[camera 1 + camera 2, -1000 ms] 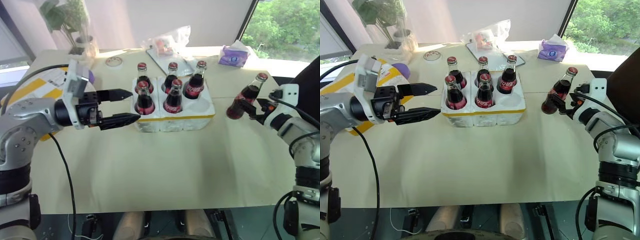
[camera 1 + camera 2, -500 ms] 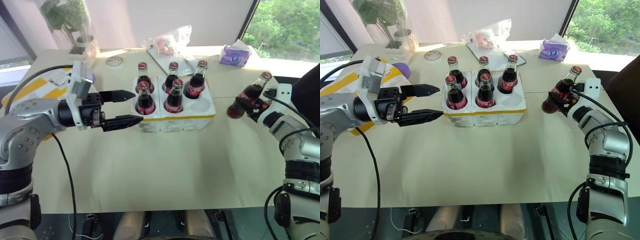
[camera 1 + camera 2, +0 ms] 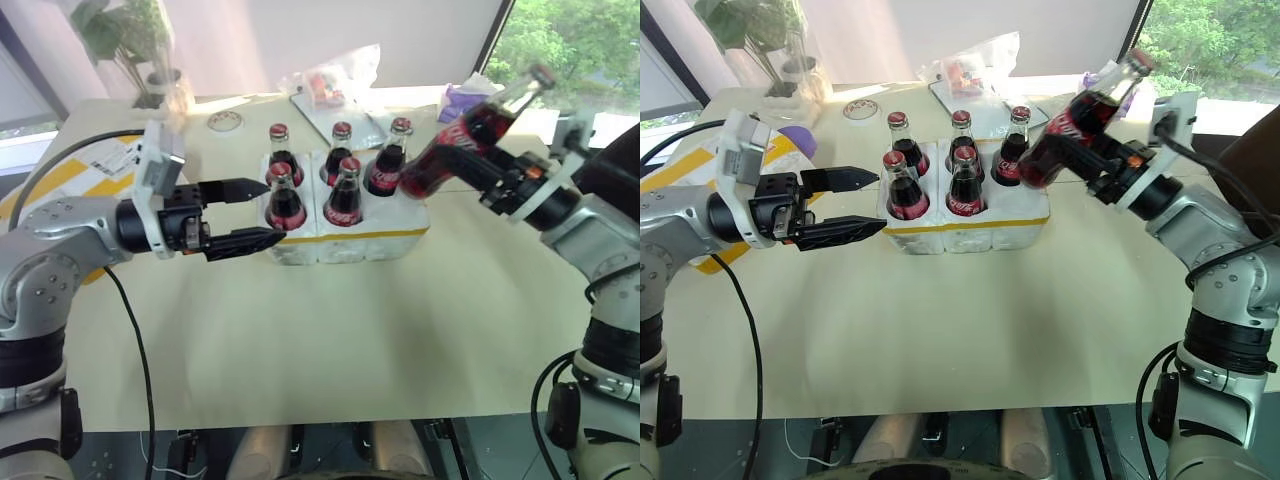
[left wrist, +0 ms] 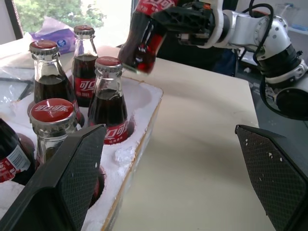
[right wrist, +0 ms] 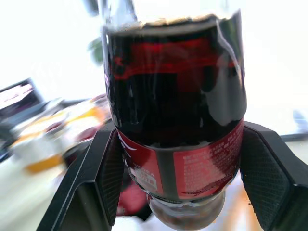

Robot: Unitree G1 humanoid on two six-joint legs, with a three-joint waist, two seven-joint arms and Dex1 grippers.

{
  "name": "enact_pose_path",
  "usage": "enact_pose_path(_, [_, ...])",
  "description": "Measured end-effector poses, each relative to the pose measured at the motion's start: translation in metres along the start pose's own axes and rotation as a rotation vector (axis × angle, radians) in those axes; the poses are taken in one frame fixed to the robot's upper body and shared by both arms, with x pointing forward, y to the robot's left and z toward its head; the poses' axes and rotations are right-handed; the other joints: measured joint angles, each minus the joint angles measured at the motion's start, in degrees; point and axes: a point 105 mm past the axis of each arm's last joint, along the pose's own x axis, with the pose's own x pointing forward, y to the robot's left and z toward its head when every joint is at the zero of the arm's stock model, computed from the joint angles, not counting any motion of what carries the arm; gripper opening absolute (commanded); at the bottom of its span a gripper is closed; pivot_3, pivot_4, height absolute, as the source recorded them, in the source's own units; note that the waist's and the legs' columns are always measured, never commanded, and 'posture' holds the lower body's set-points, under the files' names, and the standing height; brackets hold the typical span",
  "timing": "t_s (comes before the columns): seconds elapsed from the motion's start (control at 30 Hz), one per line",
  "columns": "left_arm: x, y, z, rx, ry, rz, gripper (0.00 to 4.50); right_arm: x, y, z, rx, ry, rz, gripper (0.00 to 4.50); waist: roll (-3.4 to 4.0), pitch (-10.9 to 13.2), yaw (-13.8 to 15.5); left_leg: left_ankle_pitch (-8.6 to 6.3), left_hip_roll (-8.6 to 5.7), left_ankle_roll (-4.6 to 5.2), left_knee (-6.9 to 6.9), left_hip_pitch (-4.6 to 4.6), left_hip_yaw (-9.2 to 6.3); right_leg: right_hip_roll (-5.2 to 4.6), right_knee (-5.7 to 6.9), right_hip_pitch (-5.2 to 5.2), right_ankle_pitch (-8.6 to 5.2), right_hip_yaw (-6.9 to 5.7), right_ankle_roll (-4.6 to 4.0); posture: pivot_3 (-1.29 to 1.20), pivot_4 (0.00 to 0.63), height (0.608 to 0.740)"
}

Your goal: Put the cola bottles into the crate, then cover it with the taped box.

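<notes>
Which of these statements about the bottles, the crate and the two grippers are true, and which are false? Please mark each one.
1. Five cola bottles stand in the crate. True.
2. The right gripper is empty. False: it is shut on the sixth bottle.
3. The sixth bottle is upright. False: it is tilted in the air, above the crate's right end.
4. The left gripper is open beside the crate. True.
5. One well is empty. True.

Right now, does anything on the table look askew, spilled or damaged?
Only the sixth bottle stands out: the right gripper holds it tilted in the air, base near the crate's one empty well, cap leaning away. The five bottles in the crate stand upright. No spill or damage shows.
</notes>
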Motion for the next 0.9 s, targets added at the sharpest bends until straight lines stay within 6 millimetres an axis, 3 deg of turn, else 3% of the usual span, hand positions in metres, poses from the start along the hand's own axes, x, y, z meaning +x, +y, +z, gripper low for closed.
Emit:
enact_pose_path(0.27, [0.000,0.002,0.000,-0.005,-0.005,0.018,4.50,0.008,-0.006,-0.033,-0.113,0.164,-0.033,2.73,-0.02,0.01,0.16,0.00,-0.02,-0.01,-0.02,-0.01,0.00,0.00,-0.04,-0.01,0.00,0.00,0.00,0.00,0.150,0.740])
enact_pose_path(0.5, [-0.002,0.002,-0.003,-0.011,-0.007,0.038,4.50,0.012,-0.014,-0.050,-0.146,0.228,-0.040,2.73,-0.03,0.01,0.26,0.02,-0.02,-0.03,-0.02,-0.01,0.00,0.01,-0.03,-0.01,0.00,0.00,0.00,0.00,0.150,0.740])
enact_pose_path(0.57, [-0.003,0.002,-0.004,-0.012,-0.008,0.046,4.50,0.013,-0.015,-0.057,-0.159,0.259,-0.038,3.80,-0.03,0.01,0.23,0.02,-0.02,-0.03,-0.02,-0.01,0.00,0.01,-0.04,0.00,0.00,0.00,0.00,0.00,0.150,0.740])
enact_pose_path(0.63, [-0.004,0.003,-0.006,-0.019,-0.007,0.054,4.50,0.014,-0.016,-0.060,-0.173,0.279,-0.041,4.46,-0.04,0.01,0.20,0.02,-0.02,-0.03,-0.02,-0.01,0.00,0.01,-0.03,-0.01,0.00,0.00,0.00,0.00,0.150,0.740])
enact_pose_path(0.9, [-0.008,0.006,-0.005,0.000,-0.020,0.106,4.50,0.013,-0.011,-0.060,-0.218,0.319,-0.007,4.46,-0.05,0.01,0.17,0.03,-0.01,-0.05,-0.02,0.00,-0.01,0.00,-0.03,-0.01,0.00,0.00,0.00,0.00,0.150,0.740])
